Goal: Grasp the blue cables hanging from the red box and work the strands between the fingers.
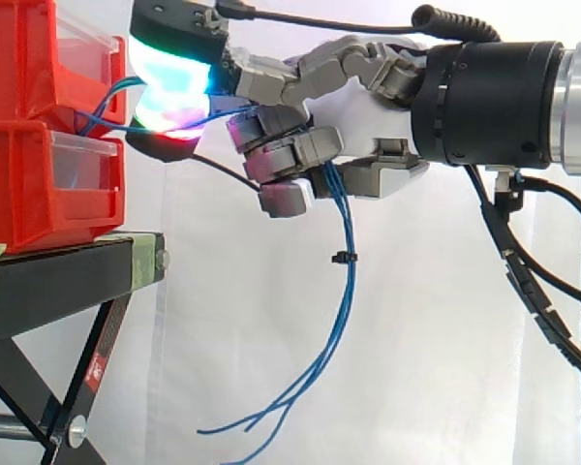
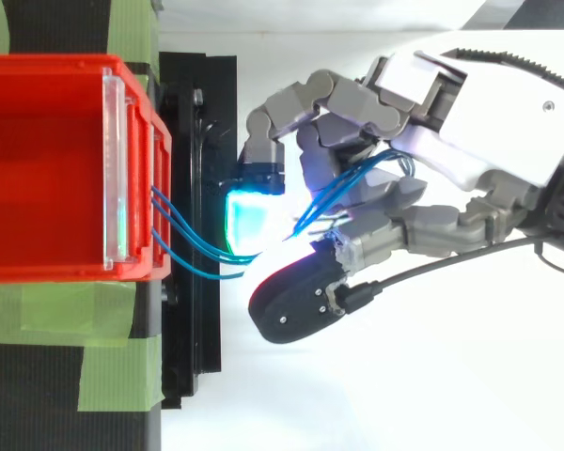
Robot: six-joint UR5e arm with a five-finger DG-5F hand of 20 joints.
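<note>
White curtain (image 1: 416,339) backs open space below and to the right of the black bench (image 1: 68,271), with the stacked red bins (image 1: 19,145) at its edge. Blue cables (image 1: 344,291) leave the bins' front and run level into the hand (image 1: 368,136), whose curled fingers (image 1: 290,155) clamp them; they then hang downward, ends loose. From above, strands thread between the fingers; the side view shows the hanging length
</note>
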